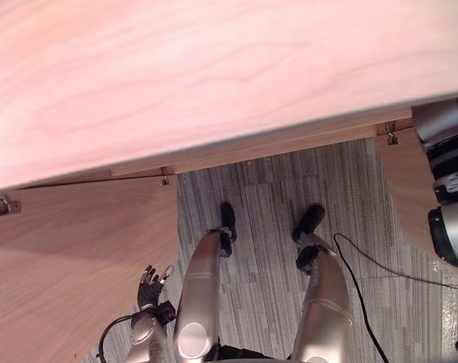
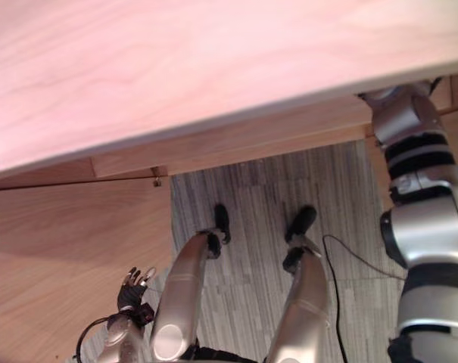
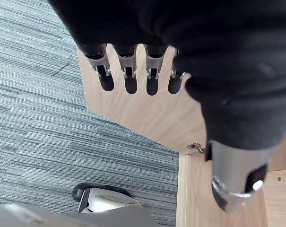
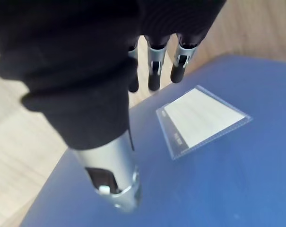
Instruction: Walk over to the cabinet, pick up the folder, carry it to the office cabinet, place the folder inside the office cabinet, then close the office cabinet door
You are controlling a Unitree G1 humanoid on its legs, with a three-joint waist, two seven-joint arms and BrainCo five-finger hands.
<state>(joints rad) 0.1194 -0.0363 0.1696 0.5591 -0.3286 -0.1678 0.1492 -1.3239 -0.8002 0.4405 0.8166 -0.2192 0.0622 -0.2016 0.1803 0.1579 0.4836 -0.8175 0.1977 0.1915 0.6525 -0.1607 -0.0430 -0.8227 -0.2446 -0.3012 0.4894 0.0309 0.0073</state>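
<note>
While my right hand point(image 4: 107, 161) hangs slack-fingered, folder point(image 4: 218, 184) beneath it shows smooth matte blue, flat, with clear rectangular label pocket point(image 4: 202, 120); left hand point(image 3: 152, 75) relaxed.

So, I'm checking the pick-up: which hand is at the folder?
The right hand: its straight fingers reach over the blue folder. The left hand hangs open beside a wooden panel, holding nothing.
</note>
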